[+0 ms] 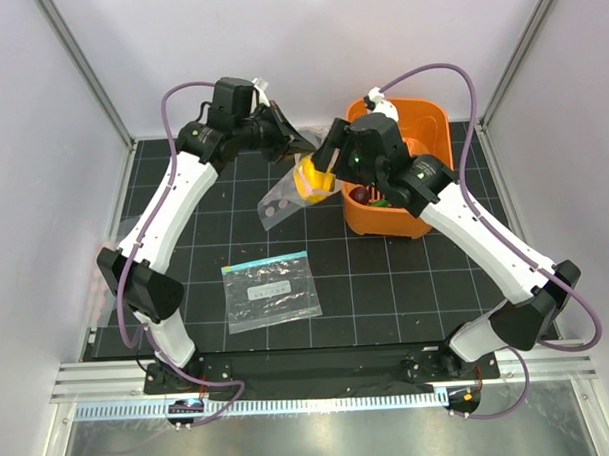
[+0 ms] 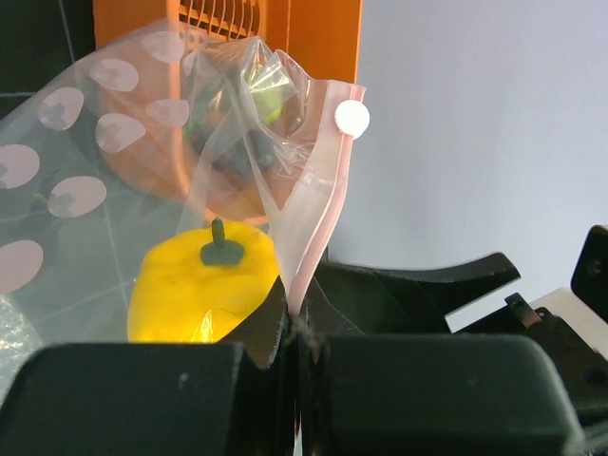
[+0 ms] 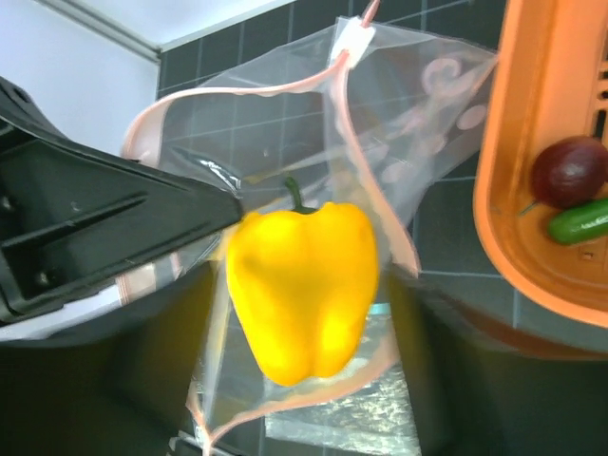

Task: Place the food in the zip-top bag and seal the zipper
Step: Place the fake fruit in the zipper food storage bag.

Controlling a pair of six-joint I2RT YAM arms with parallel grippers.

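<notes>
Yellow pepper [image 3: 304, 285] loose by my right hand [image 3: 309, 347] at the bag [image 3: 432, 104] mouth; my left hand [image 2: 293, 344] pinches the pink zipper [image 2: 318, 218] edge.

Left hand [image 1: 305, 145] clamped, right hand [image 1: 323, 170] still open.

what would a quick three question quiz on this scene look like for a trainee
1. True or false: the right gripper is empty.
2. Which gripper pinches the zip-top bag at its pink zipper? A left, B right, C neither.
3. Fill in: the maroon piece and green chili lie in the orange ____.

Key: 1 true, the yellow pepper is loose at the bag's mouth. 2 A, the left gripper. 3 basket.
</notes>
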